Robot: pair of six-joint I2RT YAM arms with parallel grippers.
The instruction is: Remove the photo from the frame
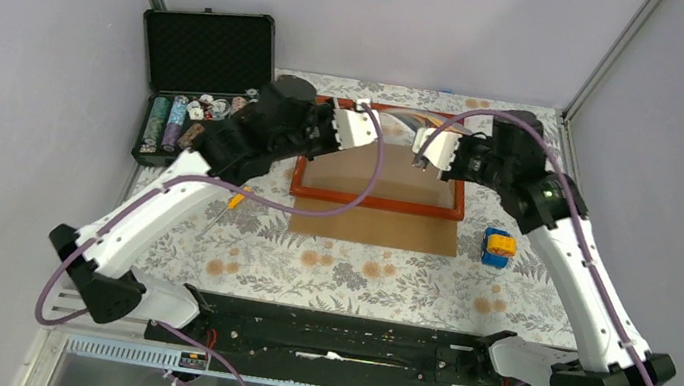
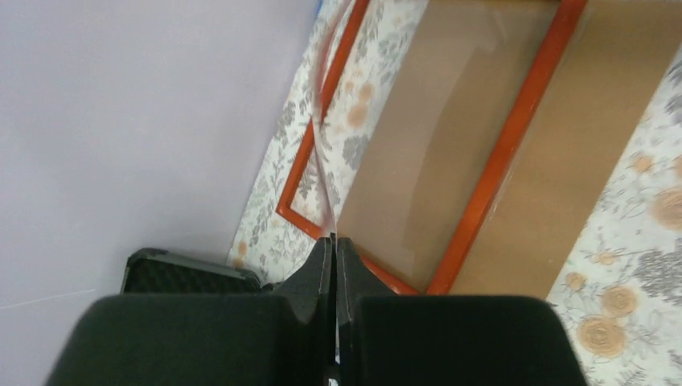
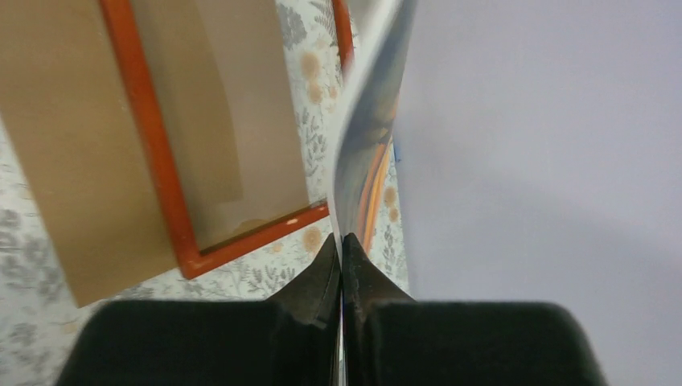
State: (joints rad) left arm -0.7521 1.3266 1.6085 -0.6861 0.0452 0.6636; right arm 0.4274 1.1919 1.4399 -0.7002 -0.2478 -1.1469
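Pinching one photo (image 3: 366,137) over one frame (image 1: 377,201) are left gripper (image 2: 334,239), right gripper (image 3: 343,237).

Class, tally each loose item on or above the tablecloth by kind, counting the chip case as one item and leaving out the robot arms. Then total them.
photo: 1
orange-red picture frame: 1
brown backing board: 1
black poker-chip case: 1
yellow-and-blue toy: 1
yellow-handled tool: 1
Total: 6

Both arms stretched forward, hands near each other, facing.
Left hand (image 2: 334,240) and right hand (image 3: 343,238) each clamped tight on an edge of the photo (image 3: 363,137); wrists turned inward toward each other.
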